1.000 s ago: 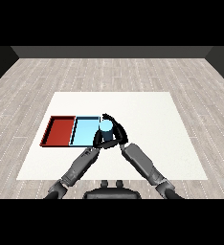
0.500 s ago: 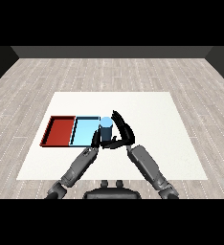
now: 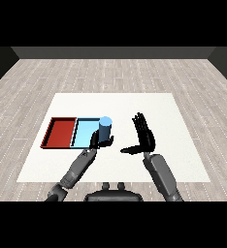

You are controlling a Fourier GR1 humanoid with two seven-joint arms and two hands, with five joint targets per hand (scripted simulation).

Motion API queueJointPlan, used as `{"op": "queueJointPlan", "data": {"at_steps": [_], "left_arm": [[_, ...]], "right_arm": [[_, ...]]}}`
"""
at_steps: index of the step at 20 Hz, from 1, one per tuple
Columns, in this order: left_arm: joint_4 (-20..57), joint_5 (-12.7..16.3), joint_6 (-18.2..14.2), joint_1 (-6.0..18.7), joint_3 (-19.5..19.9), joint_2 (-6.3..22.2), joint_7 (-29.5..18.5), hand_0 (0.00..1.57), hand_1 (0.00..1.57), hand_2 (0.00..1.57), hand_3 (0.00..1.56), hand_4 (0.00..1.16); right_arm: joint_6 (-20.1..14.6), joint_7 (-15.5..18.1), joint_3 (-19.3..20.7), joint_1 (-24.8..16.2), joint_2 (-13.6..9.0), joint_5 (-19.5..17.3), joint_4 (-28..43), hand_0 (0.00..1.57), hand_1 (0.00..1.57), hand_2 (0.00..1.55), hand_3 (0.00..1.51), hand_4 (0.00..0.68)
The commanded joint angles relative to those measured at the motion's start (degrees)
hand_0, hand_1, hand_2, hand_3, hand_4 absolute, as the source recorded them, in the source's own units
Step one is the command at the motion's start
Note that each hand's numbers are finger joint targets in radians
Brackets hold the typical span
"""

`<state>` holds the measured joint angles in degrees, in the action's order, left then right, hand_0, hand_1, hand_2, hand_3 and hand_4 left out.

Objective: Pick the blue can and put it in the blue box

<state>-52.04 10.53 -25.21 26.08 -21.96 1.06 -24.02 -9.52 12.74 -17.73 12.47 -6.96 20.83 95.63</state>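
Note:
The blue can (image 3: 105, 128) is held upright in my left hand at the right edge of the light blue tray (image 3: 84, 133); I cannot tell whether its base is fully inside. My left hand (image 3: 95, 141) sits just in front of the can and hides its base, with fingers closed round it. My right hand (image 3: 144, 136) is a short way right of the can and not touching it, fingers straight and spread, thumb pointing left.
The red tray (image 3: 60, 132) lies against the blue tray's left side and holds nothing. Both trays sit on the left half of the white table (image 3: 169, 116), with wooden floor around it.
My right hand, which was curled round the can a second ago, has opened and drawn away to the right. The can stays at the blue tray's right edge. The left hand has barely moved.

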Motion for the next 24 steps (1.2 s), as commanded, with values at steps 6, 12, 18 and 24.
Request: {"op": "queueJointPlan", "data": {"at_steps": [6, 12, 18, 24], "left_arm": [[5.60, -1.36, 1.74, 2.38, 6.44, 6.26, 2.11, 1.57, 1.57, 1.57, 1.50, 1.13], [15.01, 1.77, 5.00, 6.53, 14.05, 14.15, 8.05, 1.57, 1.57, 1.57, 1.50, 1.09], [30.64, -0.51, 6.47, 14.32, 16.66, 15.34, 9.45, 1.57, 1.57, 1.57, 1.50, 1.06], [42.83, -4.67, 2.45, 18.30, 15.22, 14.31, 12.86, 1.57, 1.57, 1.54, 1.41, 0.97]], "right_arm": [[2.59, -0.58, 10.77, -8.54, -6.32, 4.54, 8.94, 0.00, 0.00, 0.00, 0.00, 0.000], [2.21, 1.38, 11.03, -8.31, -4.62, 3.28, 6.32, 0.00, 0.00, 0.00, 0.00, 0.000], [3.48, 2.33, 12.71, -9.15, -4.76, 2.57, 4.00, 0.00, 0.00, 0.00, 0.00, 0.000], [2.97, 2.29, 13.75, -6.48, -2.62, 3.58, -1.60, 0.00, 0.00, 0.00, 0.00, 0.000]]}}
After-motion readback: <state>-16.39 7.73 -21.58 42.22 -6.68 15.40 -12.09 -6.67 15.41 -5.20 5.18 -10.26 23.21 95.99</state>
